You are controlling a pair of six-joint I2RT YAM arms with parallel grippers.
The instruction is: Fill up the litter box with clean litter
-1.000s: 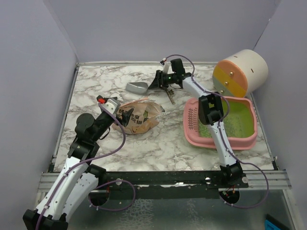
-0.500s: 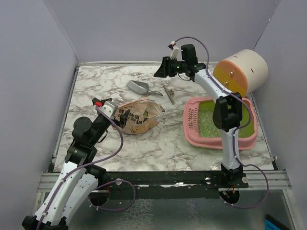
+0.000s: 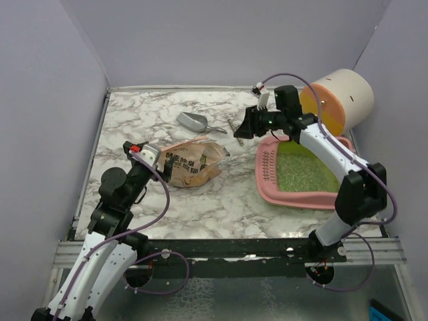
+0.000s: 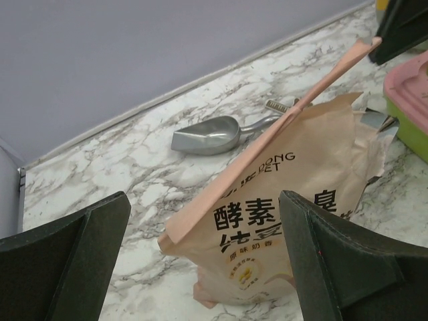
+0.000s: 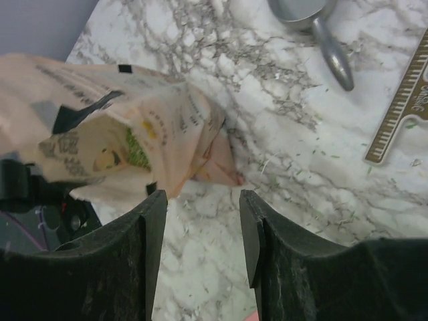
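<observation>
Jaws apart both sides; R arm bent over litter box, L arm faces bag.

Left arm: rises from the near-left base, elbow bent, forearm reaching forward and to the right.
Left end effector: held high, fingers spread wide, nothing between them.
Right arm: elbow folded near the right edge, forearm stretching back and to the left.
Right end effector: raised, angled down and left, fingers parted, empty.
</observation>
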